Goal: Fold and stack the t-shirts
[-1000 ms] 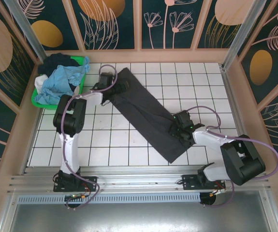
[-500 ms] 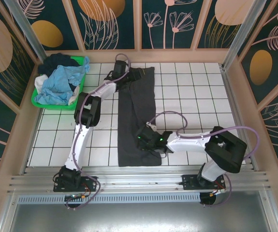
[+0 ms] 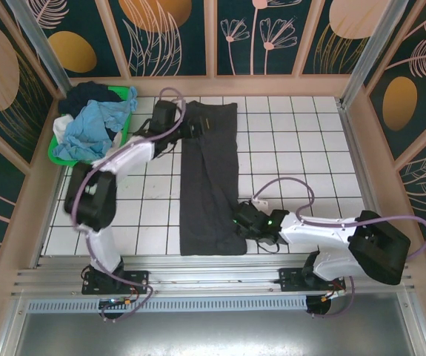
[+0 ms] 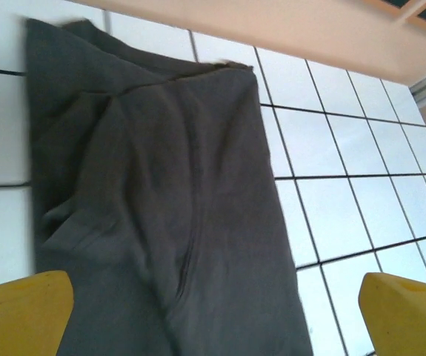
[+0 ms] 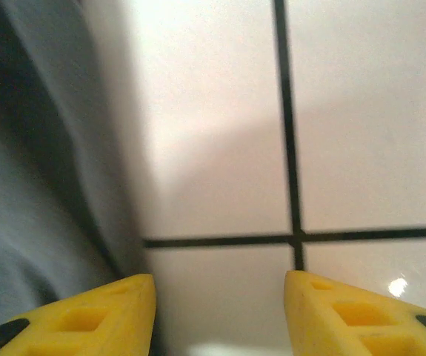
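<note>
large plain charcoal-grey cloth t-shirt [image 3: 209, 178] lies as a long narrow strip on the white tiled surface [image 3: 309, 148], running from far edge to near edge. light blue, navy and white t-shirts [image 3: 87, 130] sit heaped in the bright green plastic basket [image 3: 130, 100], far left. left jaws released, spread wide at the strip's far left corner. right jaws released, empty, just beside its near right edge. judgement: next fold is end to end; pinch both corners of one end squarely, carry over level, align edges. no brand, label or writing legible

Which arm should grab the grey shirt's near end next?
Probably right: the right gripper, open, sits beside the near end of the grey shirt; the left gripper is at the far end.
</note>
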Motion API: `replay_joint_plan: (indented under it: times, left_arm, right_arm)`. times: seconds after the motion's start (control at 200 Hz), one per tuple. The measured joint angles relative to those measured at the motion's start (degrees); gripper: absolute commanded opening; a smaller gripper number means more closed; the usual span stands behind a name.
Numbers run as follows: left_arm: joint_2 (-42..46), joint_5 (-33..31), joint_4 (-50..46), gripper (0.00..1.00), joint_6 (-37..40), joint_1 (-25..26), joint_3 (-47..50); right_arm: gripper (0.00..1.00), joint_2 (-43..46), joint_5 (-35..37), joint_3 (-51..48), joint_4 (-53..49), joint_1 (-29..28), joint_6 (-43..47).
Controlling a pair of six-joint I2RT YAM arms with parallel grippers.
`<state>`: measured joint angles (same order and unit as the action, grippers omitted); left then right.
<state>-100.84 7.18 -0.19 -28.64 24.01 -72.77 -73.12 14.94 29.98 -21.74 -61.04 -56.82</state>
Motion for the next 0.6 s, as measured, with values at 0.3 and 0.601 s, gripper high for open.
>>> replay_joint_plan:
  times: [0.3, 0.601]
  left_arm:
    - [25.6, -7.9, -0.3, 0.84, -5.6, 14.2, 34.4]
    - [40.3, -11.6, -8.2, 0.77, -19.2, 25.1, 49.2]
  right_arm:
    - [0.51, 5.2, -5.1, -3.3, 4.2, -6.6, -2.5]
    - [0.46, 8.2, -9.2, -5.6, 6.1, -9.7, -5.7]
